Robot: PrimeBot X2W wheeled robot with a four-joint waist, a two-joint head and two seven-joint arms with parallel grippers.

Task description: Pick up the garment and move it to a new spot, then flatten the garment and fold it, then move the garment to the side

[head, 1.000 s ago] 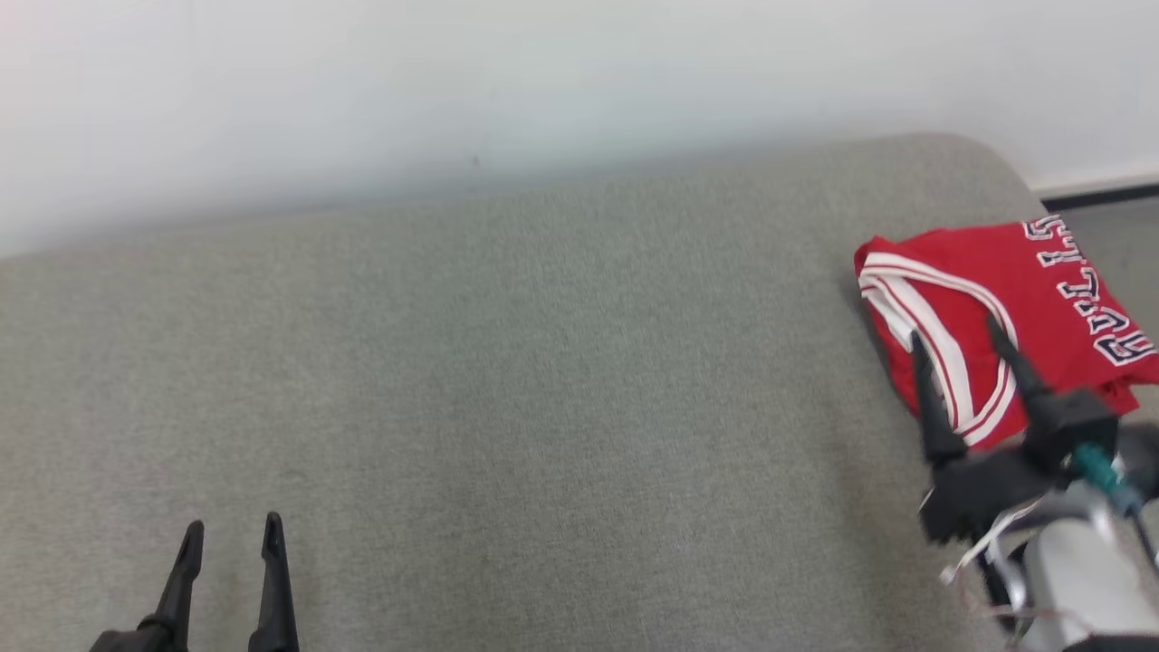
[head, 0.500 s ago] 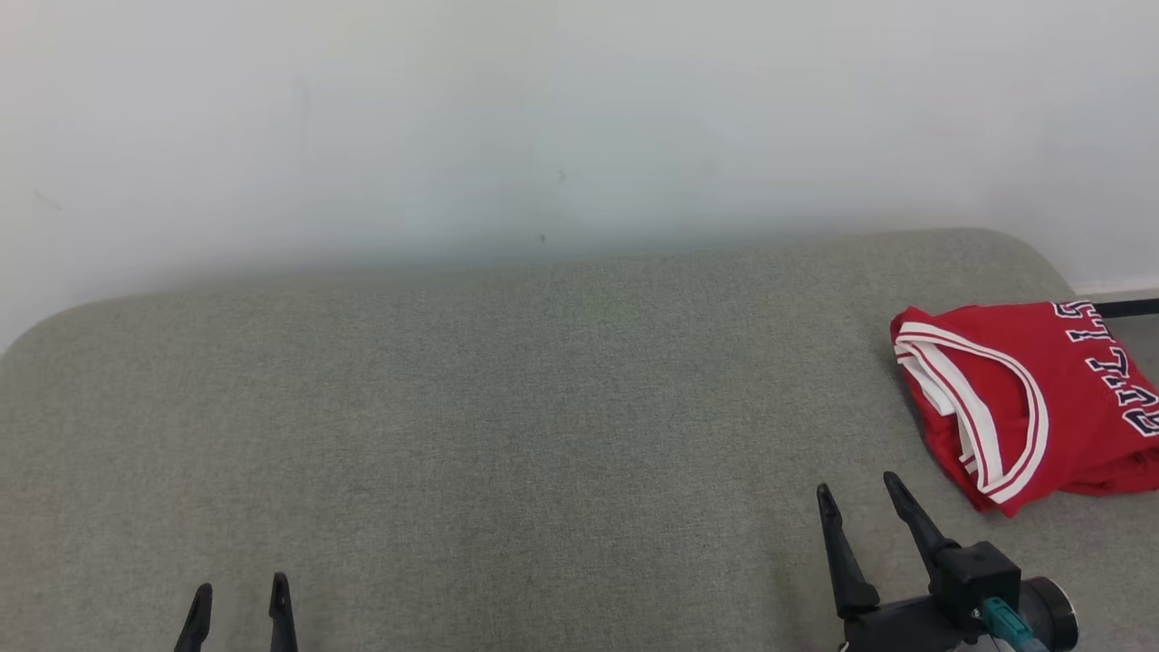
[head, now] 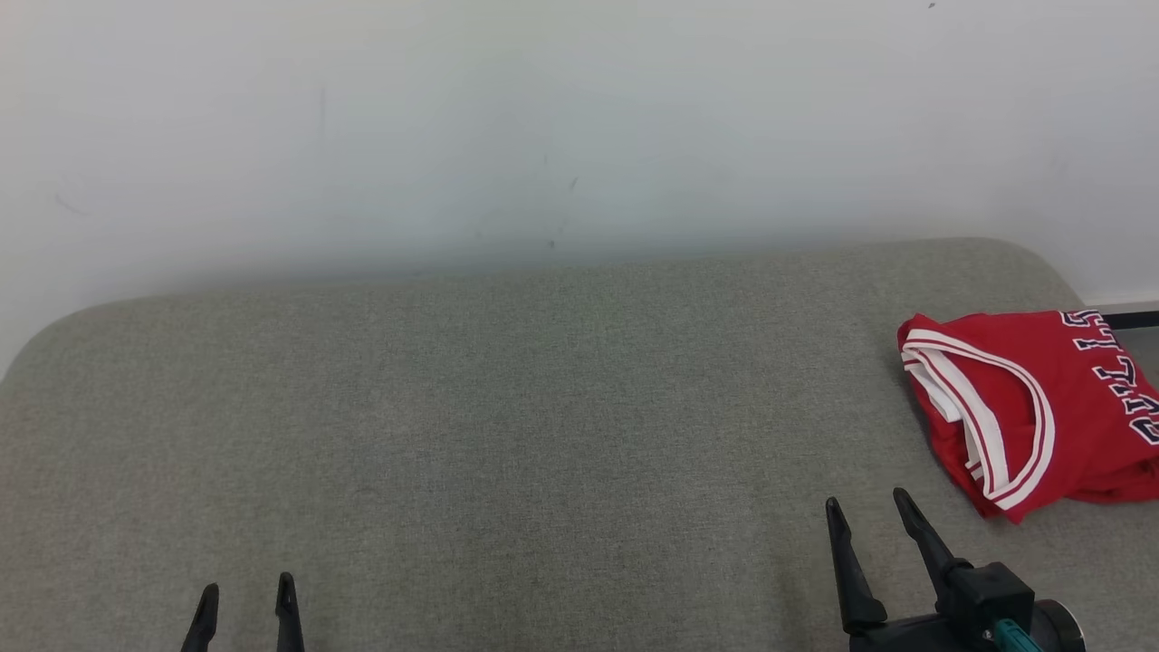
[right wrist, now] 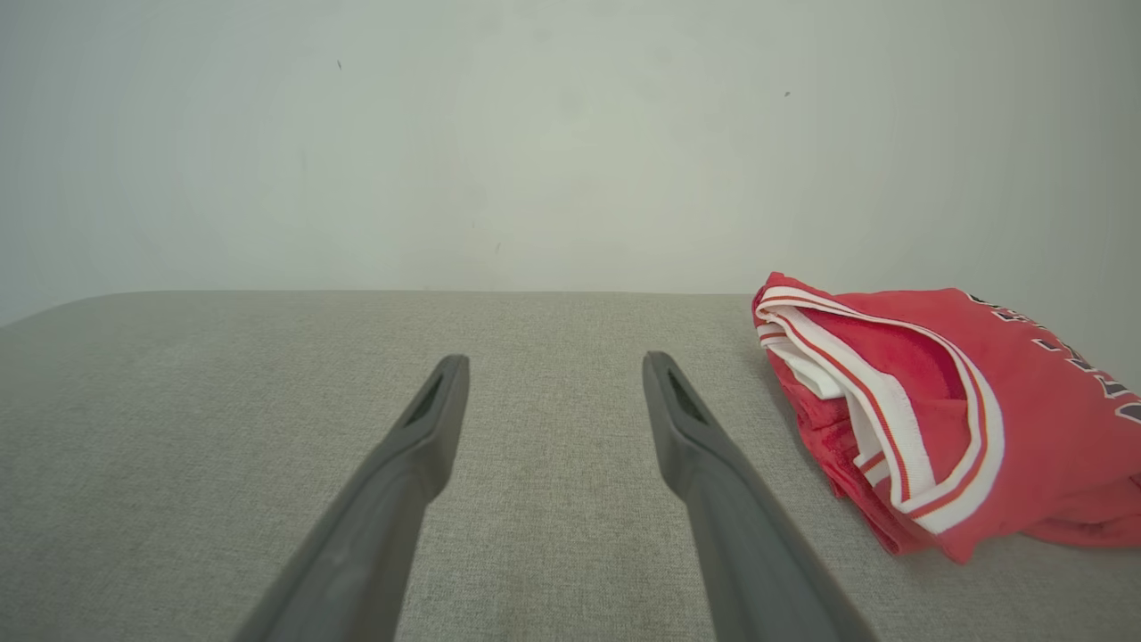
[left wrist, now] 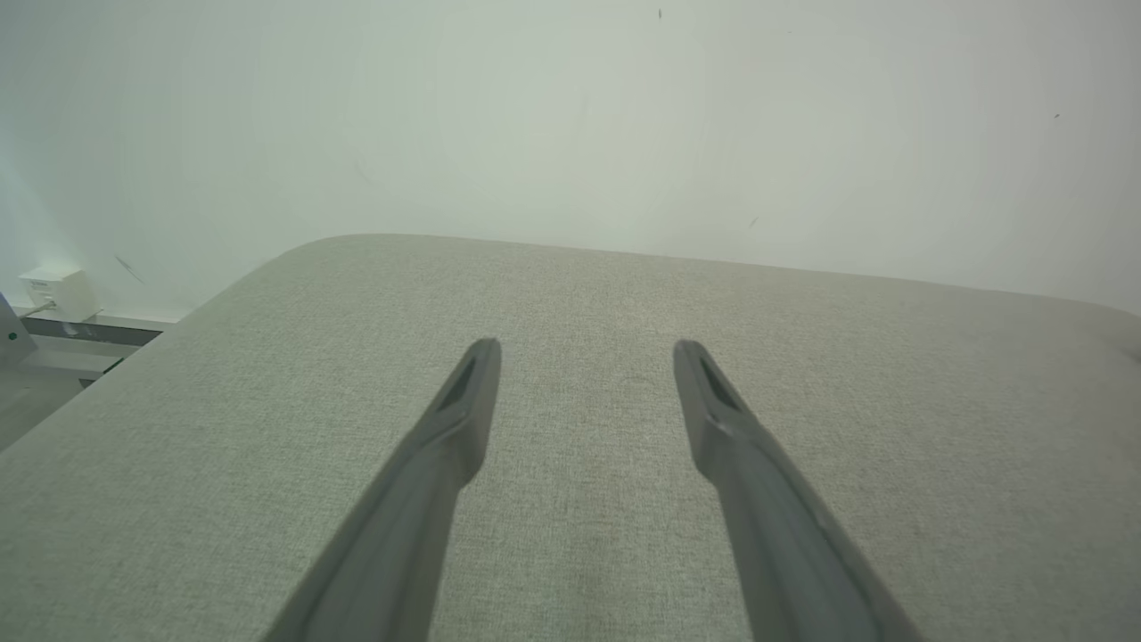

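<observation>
Two hands hover empty, fingers spread apart, over the grey padded worktop (head: 543, 407): the left hand (head: 248, 584) at 7 o'clock in the head view, the right hand (head: 865, 498) at 5 o'clock. The red garment (head: 1032, 407) lies in a folded bundle at the worktop's right end, at 3 o'clock, touching neither hand. It sits at about 2 o'clock from the right hand and near it, while the left hand is well apart from it across bare fabric. Its white-trimmed edge faces the right hand and runs roughly from 11 to 5 o'clock; its far side is cut off by the frame. Any further reach looks like the right arm's job, though the garment already seems folded and set aside.
</observation>
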